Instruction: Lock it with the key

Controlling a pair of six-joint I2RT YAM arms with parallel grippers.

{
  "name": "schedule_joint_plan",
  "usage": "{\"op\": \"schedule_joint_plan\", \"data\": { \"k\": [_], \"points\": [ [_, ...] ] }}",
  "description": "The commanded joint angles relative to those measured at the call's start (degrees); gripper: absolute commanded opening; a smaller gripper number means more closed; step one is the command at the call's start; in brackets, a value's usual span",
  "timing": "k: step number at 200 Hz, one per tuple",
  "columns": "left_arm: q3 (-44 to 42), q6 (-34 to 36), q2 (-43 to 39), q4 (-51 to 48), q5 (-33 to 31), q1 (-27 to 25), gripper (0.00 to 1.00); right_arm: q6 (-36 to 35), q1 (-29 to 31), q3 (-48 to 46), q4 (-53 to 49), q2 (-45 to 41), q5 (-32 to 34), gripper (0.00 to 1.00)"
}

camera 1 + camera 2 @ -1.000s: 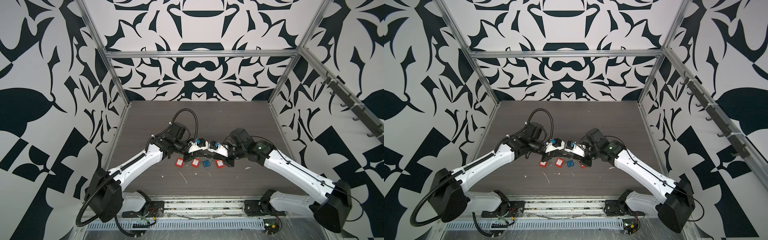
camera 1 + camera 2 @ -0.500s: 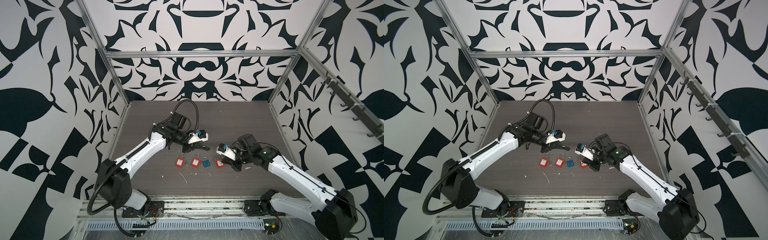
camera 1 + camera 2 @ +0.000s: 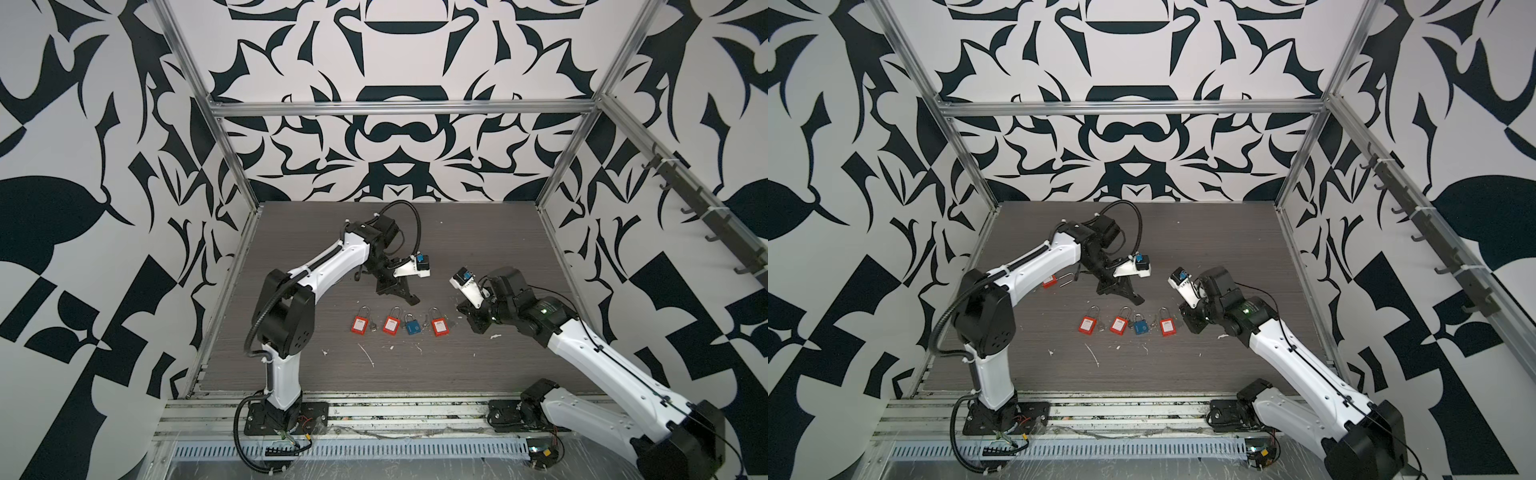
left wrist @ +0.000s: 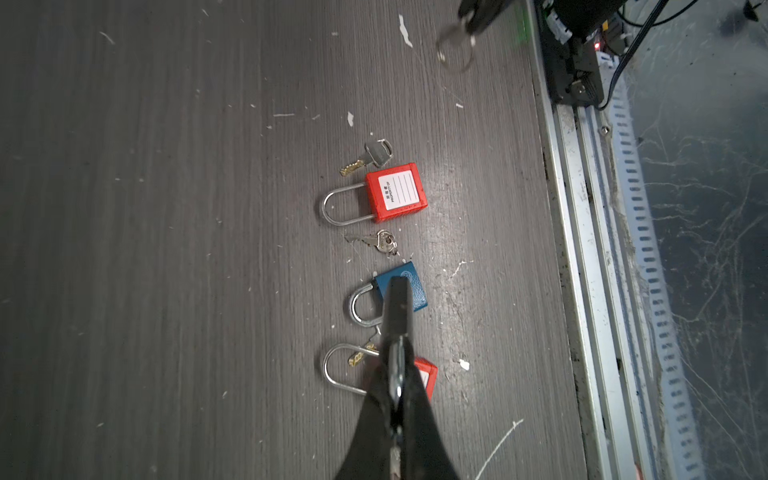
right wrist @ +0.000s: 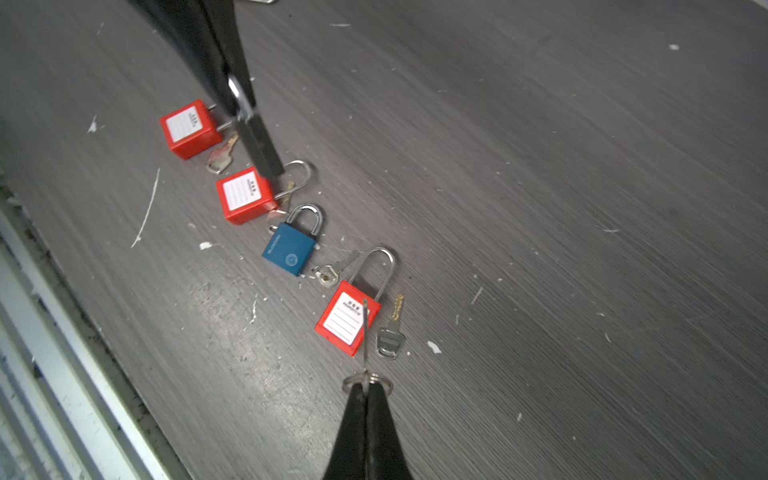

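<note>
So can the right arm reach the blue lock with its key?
Probably yes. The right gripper, shut on the key, hangs close by, and the blue padlock lies uncovered. The left gripper nearby might crowd it.

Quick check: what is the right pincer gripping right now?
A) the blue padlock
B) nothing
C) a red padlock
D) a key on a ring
D: the right wrist view shows the right pincer shut on a key on a ring, while the blue padlock lies apart from it.
</note>
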Motion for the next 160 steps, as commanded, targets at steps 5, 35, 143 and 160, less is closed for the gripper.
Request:
{"op": "schedule_joint_plan", "data": {
  "k": [5, 35, 143, 160],
  "points": [
    [7.86, -0.97, 6.41, -8.00, -1.64, -2.02, 0.00, 6.31, -0.15, -0.49, 1.86, -1.93, 3.92, 0.00],
    [16.53, -1.38, 14.12, -9.93, -1.79, -3.13, 0.00, 7.76, -0.18, -0.66, 1.97, -2.45, 4.87, 0.00],
    [27.45, -4.45, 25.71, -10.97, -6.07, -4.75, 0.00, 9.57, -0.15, -3.55, 4.39, -0.90, 3.67, 0.00],
    [27.71, -4.43, 26.22, -10.97, -5.95, -5.19, 0.00, 9.59, -0.14, -3.81, 4.52, -0.76, 3.59, 0.00]
  ]
}}
